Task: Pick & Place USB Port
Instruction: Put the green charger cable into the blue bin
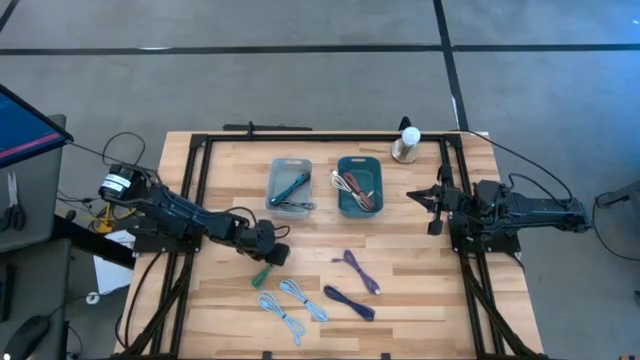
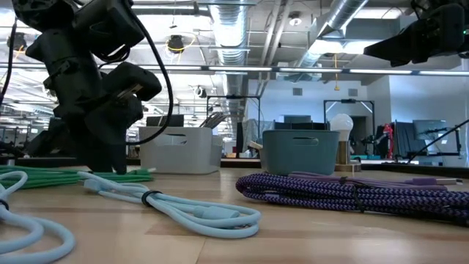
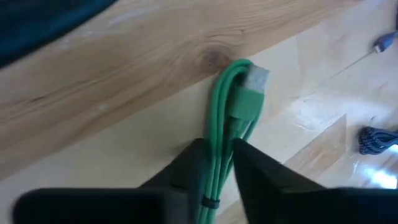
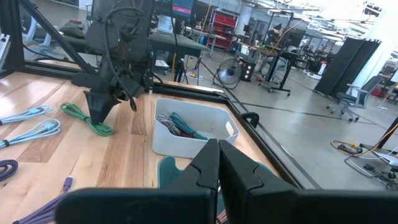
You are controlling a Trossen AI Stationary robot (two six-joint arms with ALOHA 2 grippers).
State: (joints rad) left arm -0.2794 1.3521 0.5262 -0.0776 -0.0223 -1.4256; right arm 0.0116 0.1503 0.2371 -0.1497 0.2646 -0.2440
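Green cable [image 3: 231,134] pinched in left hand [image 3: 217,163], seen closest at wrist; right hand [image 4: 218,163] closed, empty.

from straight overhead we see the whole tabletop [image 1: 400,290], while the low camera sits at its surface, looking level across the cables into the room behind. the left wrist camera looks down very close on the green cable [image 3: 231,124], and the right wrist camera faces across the tabletop toward the left arm [image 4: 115,50], sharing that cable and the white bin [image 4: 186,140] with the overhead view.

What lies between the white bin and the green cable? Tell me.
Only bare wooden table; high view shows nothing between the white bin and green cable except the left gripper.
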